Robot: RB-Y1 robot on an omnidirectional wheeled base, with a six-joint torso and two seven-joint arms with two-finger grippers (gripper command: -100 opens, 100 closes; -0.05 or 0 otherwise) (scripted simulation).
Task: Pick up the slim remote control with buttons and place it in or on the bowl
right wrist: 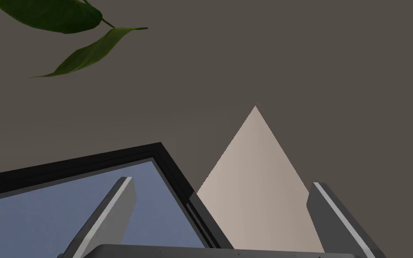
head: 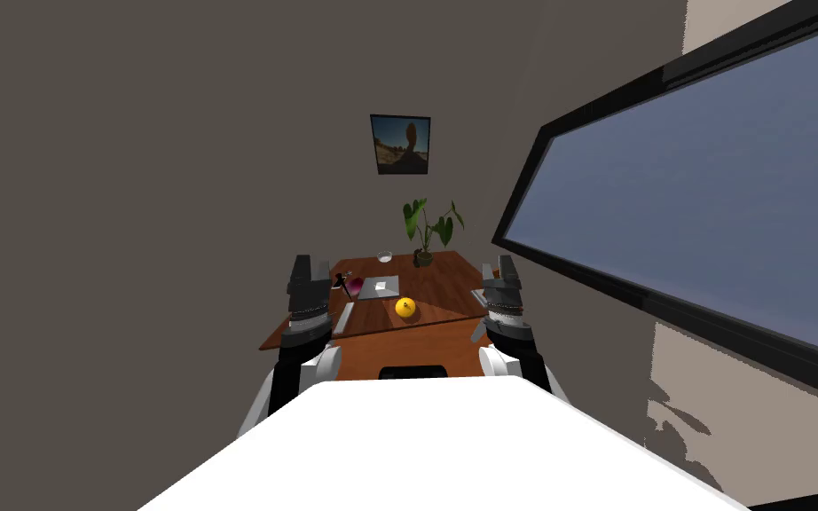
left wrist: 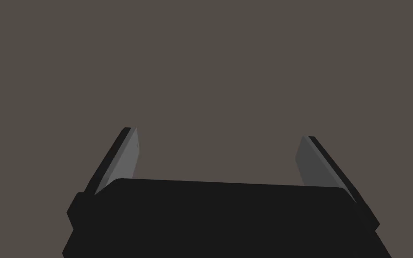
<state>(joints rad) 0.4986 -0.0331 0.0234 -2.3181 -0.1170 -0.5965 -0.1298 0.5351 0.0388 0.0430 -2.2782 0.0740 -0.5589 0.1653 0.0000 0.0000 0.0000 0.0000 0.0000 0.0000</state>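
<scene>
1. The wooden table (head: 438, 282) stands ahead of the robot against a grey-brown wall, and a large dark-framed window (head: 709, 204) runs along the right.
2. The remote control (head: 343, 318) is a slim grey bar lying flat on the near left part of the table, its long side running near to far. Its buttons are too small to make out.
3. The bowl (head: 385, 256) is small and pale. It sits at the table's far edge, just left of a potted plant (head: 429, 229) and well apart from the remote control.
4. Between the two lie a flat grey slab (head: 379, 286) and a magenta thing (head: 356, 286) just left of the slab. A yellow round fruit (head: 405, 307) lies nearer the robot, to the right of the remote control.
5. The left pincer (head: 310, 263) is held up at the table's left edge, close beside the remote control in the head view but not touching it. It is released: its two fingers stand wide apart with nothing between them, pointing at the plain wall.
6. The right pincer (head: 497, 264) is held up at the table's right edge, far from the remote control. It is also released and empty.
</scene>
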